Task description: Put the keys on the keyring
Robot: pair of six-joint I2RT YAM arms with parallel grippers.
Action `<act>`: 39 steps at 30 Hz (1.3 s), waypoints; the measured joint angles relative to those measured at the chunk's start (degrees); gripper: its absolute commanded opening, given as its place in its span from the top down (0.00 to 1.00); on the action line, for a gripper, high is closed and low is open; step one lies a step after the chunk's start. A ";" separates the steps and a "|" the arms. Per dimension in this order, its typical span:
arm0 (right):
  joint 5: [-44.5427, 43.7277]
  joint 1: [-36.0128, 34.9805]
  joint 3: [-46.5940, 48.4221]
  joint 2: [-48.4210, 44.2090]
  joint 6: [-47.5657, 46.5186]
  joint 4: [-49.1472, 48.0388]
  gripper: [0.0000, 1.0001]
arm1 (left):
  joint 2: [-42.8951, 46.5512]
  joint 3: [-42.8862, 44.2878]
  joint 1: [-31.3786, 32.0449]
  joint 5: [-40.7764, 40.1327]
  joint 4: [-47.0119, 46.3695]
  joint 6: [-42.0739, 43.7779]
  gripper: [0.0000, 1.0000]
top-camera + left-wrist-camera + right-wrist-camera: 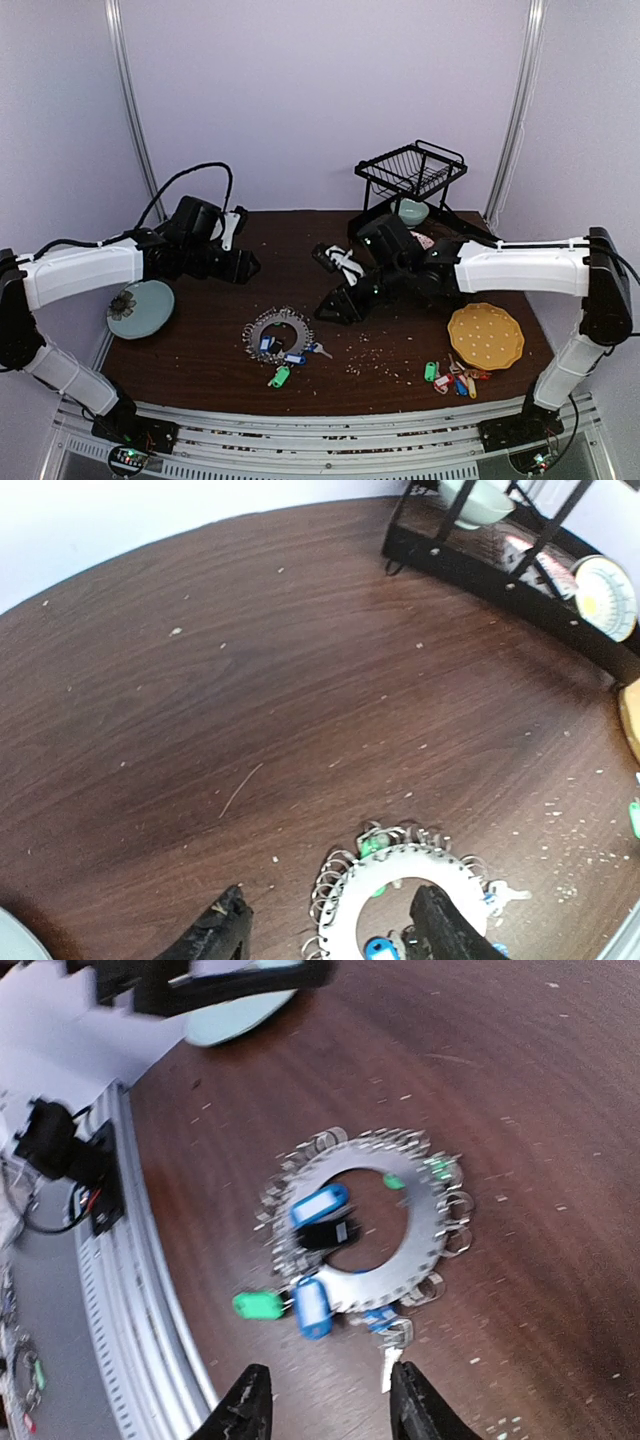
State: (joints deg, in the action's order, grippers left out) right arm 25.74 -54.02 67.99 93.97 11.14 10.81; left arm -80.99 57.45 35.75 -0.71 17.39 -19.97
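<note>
Keyring [428,1225] is spotted lying flat on the dark wooden table [290,235], near the front edge and roughly midway between the two arms, its rim crowded with small metal loops. Keys [313,1307] with blue and green tags are seen bunched at its near side, one green tag [258,1305] lying just outside the ring. Right gripper [325,1385] is poised above the table just beside the ring, its fingers [250,1405] parted and nothing caught between them. Left gripper [330,900] is positioned farther back on the left, its fingers spread wide, nothing grasped either. Further out, a loose bunch [455,380] of red, yellow and blue tagged keys is found at the front right, near a yellow plate [485,335]. A teal plate [140,308] is set at the left edge. A black wire rack [410,170] is seen at the back with a bowl [412,211] beneath it.
</note>
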 measured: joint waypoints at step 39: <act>0.00 2.73 8.66 25.07 -53.07 -1.11 0.86 | -5.60 5.62 -3.19 2.49 1.92 13.38 0.38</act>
State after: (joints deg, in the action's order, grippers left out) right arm 25.74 -51.29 76.64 119.04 -41.93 9.69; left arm -86.59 63.07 32.56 1.78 19.31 -6.59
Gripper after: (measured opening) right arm 0.137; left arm 0.620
